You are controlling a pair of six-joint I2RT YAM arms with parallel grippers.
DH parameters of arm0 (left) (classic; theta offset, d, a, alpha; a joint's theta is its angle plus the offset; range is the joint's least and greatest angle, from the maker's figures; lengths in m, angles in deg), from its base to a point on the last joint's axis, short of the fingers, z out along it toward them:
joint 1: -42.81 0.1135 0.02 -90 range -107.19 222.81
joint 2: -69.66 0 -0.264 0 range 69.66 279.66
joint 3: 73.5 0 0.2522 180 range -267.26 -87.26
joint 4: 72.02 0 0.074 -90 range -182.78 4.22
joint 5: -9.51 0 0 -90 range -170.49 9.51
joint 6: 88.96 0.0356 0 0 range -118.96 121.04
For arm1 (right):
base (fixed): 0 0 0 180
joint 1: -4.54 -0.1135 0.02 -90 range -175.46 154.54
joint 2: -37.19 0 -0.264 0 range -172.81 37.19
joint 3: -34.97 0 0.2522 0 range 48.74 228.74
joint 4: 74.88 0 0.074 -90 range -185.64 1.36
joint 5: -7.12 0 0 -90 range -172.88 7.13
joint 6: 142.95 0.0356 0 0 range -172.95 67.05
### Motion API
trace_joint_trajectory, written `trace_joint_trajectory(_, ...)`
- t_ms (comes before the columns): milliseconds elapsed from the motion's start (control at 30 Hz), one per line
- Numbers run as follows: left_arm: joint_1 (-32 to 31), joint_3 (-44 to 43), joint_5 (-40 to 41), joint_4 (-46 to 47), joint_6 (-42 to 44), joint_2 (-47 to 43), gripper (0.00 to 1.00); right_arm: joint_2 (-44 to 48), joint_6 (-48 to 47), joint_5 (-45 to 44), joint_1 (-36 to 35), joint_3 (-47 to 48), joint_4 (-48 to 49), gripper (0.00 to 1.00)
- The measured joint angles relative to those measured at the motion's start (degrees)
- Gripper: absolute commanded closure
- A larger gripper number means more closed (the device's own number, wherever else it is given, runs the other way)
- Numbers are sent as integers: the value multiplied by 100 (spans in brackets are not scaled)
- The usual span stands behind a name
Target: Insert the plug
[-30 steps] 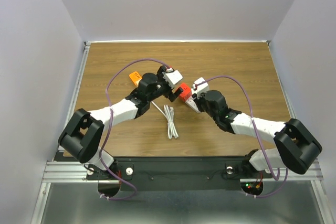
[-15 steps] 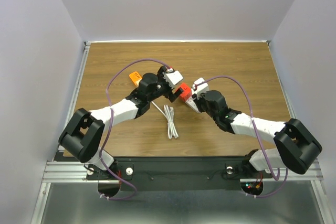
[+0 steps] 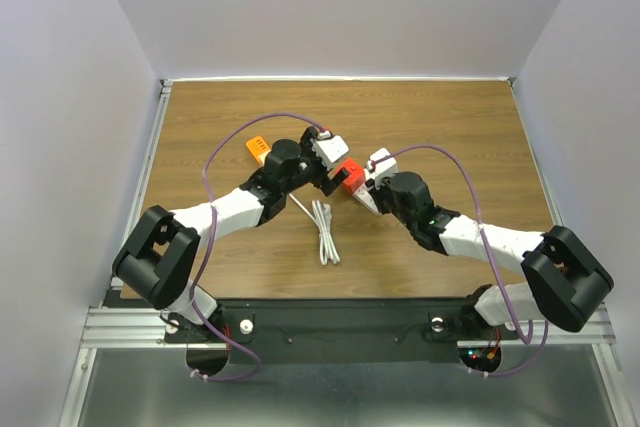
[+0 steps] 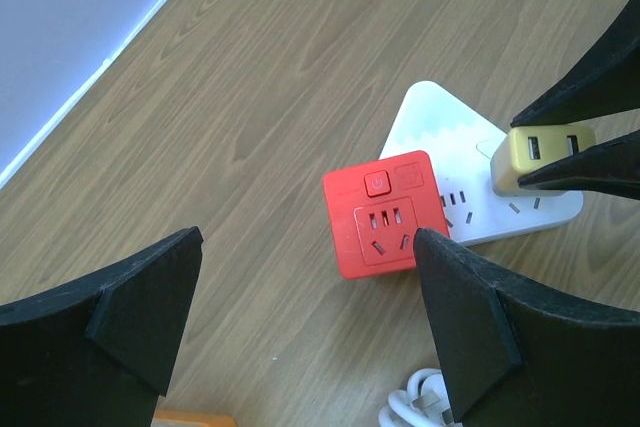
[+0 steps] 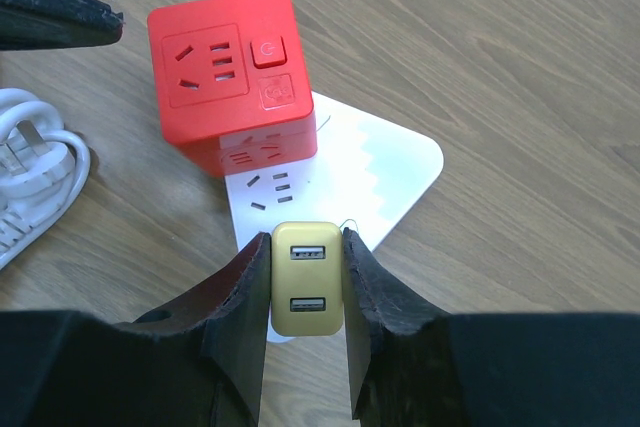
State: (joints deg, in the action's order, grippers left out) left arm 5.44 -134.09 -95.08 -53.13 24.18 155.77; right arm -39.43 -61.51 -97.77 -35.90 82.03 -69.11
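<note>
The plug (image 5: 307, 292), a yellow block with two USB ports, is pinched between the fingers of my right gripper (image 5: 305, 237), which is shut on it. It stands over the near end of the white triangular power strip (image 5: 370, 167); its prongs are hidden. A red cube socket (image 5: 225, 67) sits on the strip's other end. In the left wrist view the plug (image 4: 535, 157) shows at the strip's (image 4: 440, 122) right corner. My left gripper (image 4: 307, 247) hangs open above the table beside the red cube (image 4: 385, 214), holding nothing. From above, both grippers meet around the red cube (image 3: 350, 175).
A coiled white cable (image 3: 324, 227) with its own plug lies just in front of the left gripper, also seen as the white cable (image 4: 420, 402). An orange block (image 3: 258, 149) rests on the table behind the left arm.
</note>
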Motion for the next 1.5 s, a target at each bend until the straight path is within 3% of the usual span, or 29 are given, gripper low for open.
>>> trace_joint_trajectory(1133,184,0,199,-9,-269,-4,3,-345,170,90,-319,267,-94,100)
trace_joint_trajectory(1500,273,0,260,181,-417,-39,3,-621,424,-531,-699,267,319,99)
